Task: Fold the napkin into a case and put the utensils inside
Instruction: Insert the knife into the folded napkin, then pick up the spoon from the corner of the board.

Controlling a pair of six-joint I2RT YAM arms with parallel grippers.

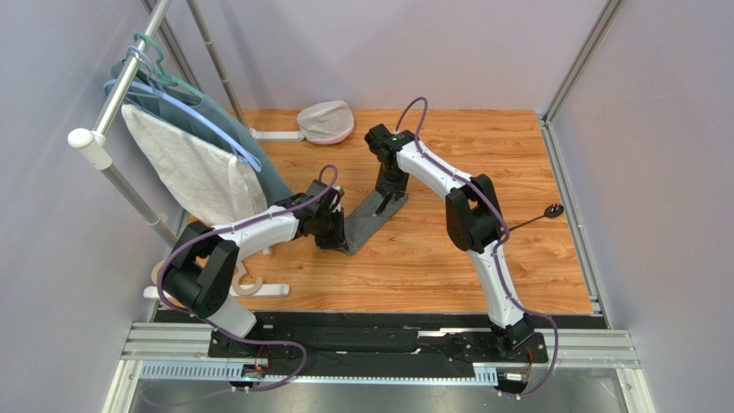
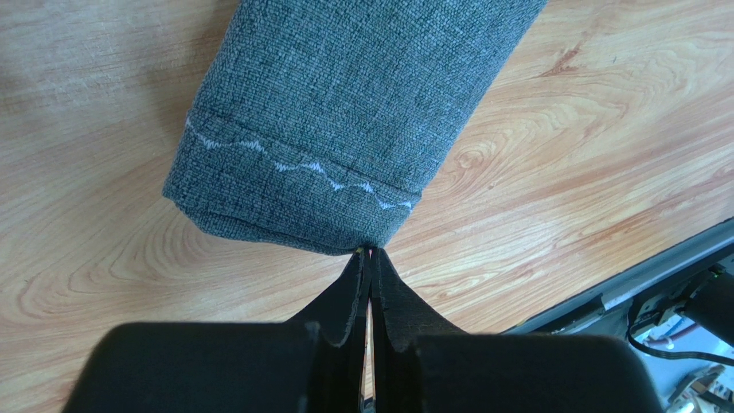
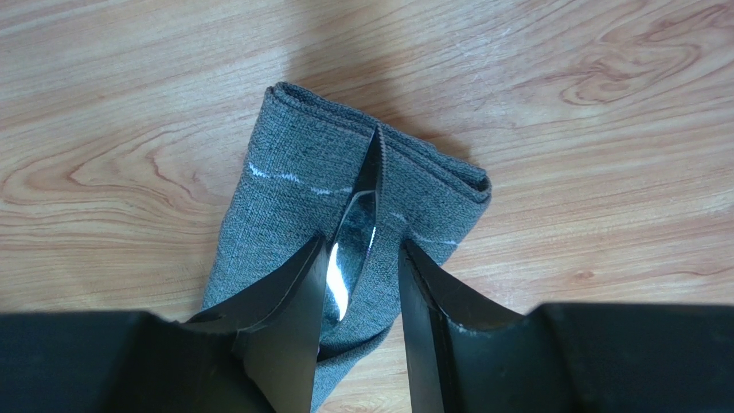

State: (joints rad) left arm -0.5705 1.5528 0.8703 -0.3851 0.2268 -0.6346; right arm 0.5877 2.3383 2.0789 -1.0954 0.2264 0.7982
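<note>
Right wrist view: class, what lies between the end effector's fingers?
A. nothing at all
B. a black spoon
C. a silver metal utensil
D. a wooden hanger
C: a silver metal utensil lies between the spread fingers of the right end effector, its tip pointing away over the folded grey napkin.

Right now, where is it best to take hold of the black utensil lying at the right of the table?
Probably mid-handle, from straight above, fingers across it: the black utensil lies flat on the table, its slim handle bare, its round head at the far-right end.
</note>
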